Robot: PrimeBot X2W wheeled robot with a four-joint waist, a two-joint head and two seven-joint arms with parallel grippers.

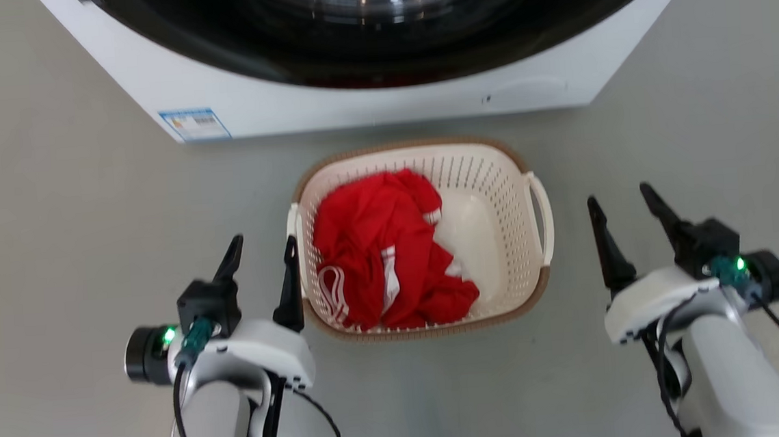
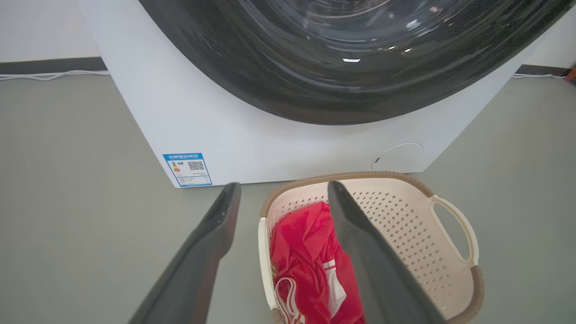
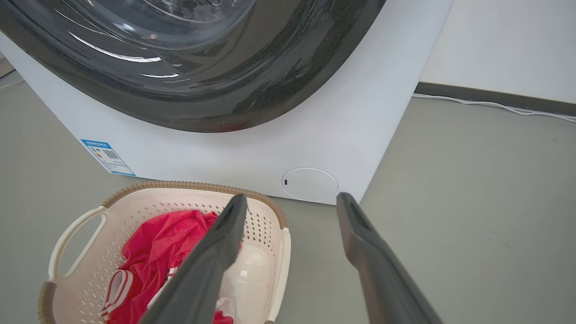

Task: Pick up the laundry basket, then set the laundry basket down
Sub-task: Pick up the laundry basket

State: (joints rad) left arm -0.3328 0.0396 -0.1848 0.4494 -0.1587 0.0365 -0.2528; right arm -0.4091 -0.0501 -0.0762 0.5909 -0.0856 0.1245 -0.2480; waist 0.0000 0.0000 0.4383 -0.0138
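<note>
Head view: the basket (image 1: 500, 238) at centre frame, down on the floor (image 1: 55, 235), just below the washer (image 1: 353, 97) that runs along the top edge. Red garment (image 1: 378, 247) heaped in its left half, bare bottom to the right of that. At lower left, the left gripper (image 1: 263, 241), fingers spread and grasping nothing, with the inner one just beside the left handle (image 1: 292, 229) — touching or not, cannot tell. At lower right, the right gripper (image 1: 619, 195), fingers likewise spread and empty, with a strip of bare floor before the right handle (image 1: 544, 218).

Left wrist view: adds the washer's dark door glass across the top, a blue label (image 2: 188, 169) at mid-left, a round hatch (image 2: 398, 157) low on the white front, and a pale cable (image 2: 45, 74) along the wall at upper left. One finger lying over the floor, the other across the basket's inside.

Right wrist view: looks from the other side — basket at lower left, hatch at centre, more cable along the wall at upper right. Left finger crossing the basket, right finger over bare floor.
</note>
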